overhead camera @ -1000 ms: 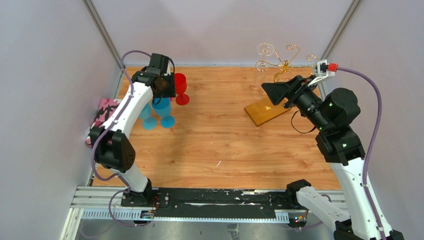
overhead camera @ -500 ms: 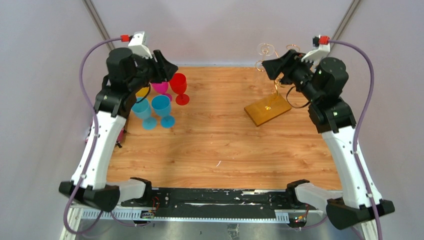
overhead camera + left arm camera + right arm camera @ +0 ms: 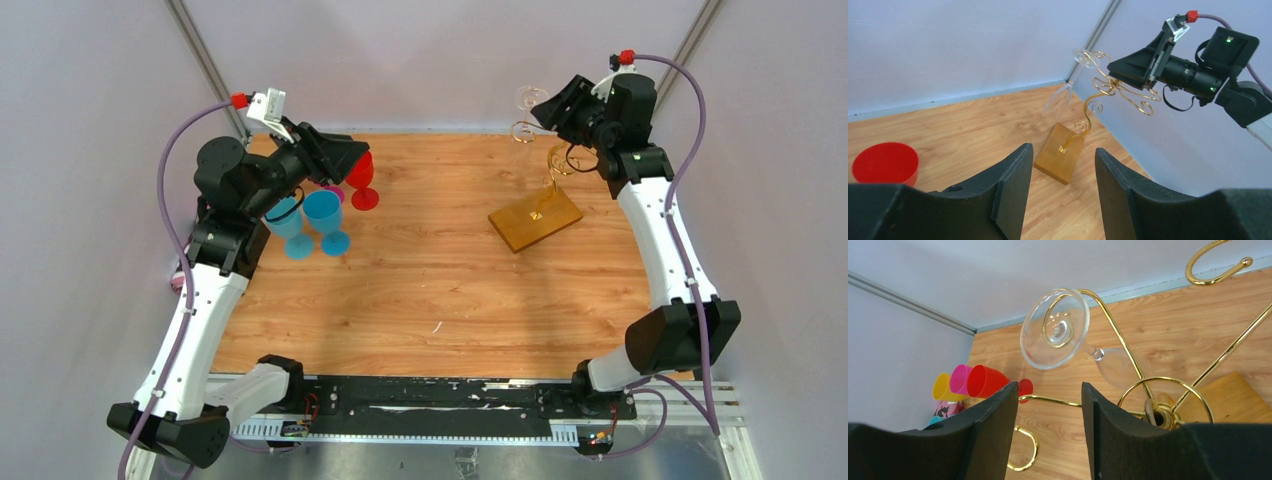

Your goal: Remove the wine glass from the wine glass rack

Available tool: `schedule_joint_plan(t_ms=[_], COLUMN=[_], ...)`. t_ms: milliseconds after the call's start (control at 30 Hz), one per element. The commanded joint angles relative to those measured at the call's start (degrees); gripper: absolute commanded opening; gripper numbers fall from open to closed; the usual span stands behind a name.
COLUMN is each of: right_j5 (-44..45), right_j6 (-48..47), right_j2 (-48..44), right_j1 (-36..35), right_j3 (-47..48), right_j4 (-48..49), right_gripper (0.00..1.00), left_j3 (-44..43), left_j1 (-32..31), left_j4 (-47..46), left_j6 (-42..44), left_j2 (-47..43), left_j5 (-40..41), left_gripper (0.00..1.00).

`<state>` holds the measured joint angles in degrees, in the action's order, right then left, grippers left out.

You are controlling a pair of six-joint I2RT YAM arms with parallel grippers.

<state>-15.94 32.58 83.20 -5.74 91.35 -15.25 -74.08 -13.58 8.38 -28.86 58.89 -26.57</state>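
Note:
The wine glass rack (image 3: 537,218) stands at the back right of the table: gold scroll arms on a stem over an amber wooden base. It also shows in the left wrist view (image 3: 1063,152) and the right wrist view (image 3: 1168,390). A clear wine glass (image 3: 1060,330) hangs upside down from one arm; it shows in the top view (image 3: 531,98) and the left wrist view (image 3: 1068,85). My right gripper (image 3: 548,108) is open, raised beside the rack's top, just short of the glass. My left gripper (image 3: 345,155) is open and empty above the coloured cups.
Coloured plastic goblets stand at the back left: red (image 3: 361,172), two blue (image 3: 325,220), pink (image 3: 959,378) and yellow (image 3: 943,386). A pink patterned cloth (image 3: 180,280) lies by the left wall. Walls close in the table on three sides.
Both arms have moved. My right gripper has come down and across to the rack's top arms beside the glass. My left gripper has lifted and turned toward the table's middle.

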Motion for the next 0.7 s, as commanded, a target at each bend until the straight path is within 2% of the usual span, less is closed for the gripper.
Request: schedule_joint_plan(t_ms=[0, 267, 467, 667], right_j5=[-3.4, -4.0, -5.8, -3.6], right_j6=[4.0, 7.5, 11.5, 12.8], right_j2=[1.2, 3.5, 6.4, 6.0], right_j1=[1.8, 3.2, 3.5, 3.5], right_j3=[1.3, 1.0, 1.3, 1.1], right_j4=[4.8, 9.3, 9.9, 8.6], right_gripper=[0.54, 0.54, 0.54, 0.53], left_j3=[1.4, 2.1, 2.5, 3.1], left_j1=[0.0, 0.0, 0.0, 0.0], left_j4=[-2.6, -2.5, -1.5, -1.1], left_j6=[-0.5, 0.3, 1.6, 2.4], left_j2=[-0.3, -0.4, -0.6, -1.1], left_j5=[-1.2, -1.3, -0.7, -0.3], left_gripper=[0.54, 0.54, 0.54, 0.54])
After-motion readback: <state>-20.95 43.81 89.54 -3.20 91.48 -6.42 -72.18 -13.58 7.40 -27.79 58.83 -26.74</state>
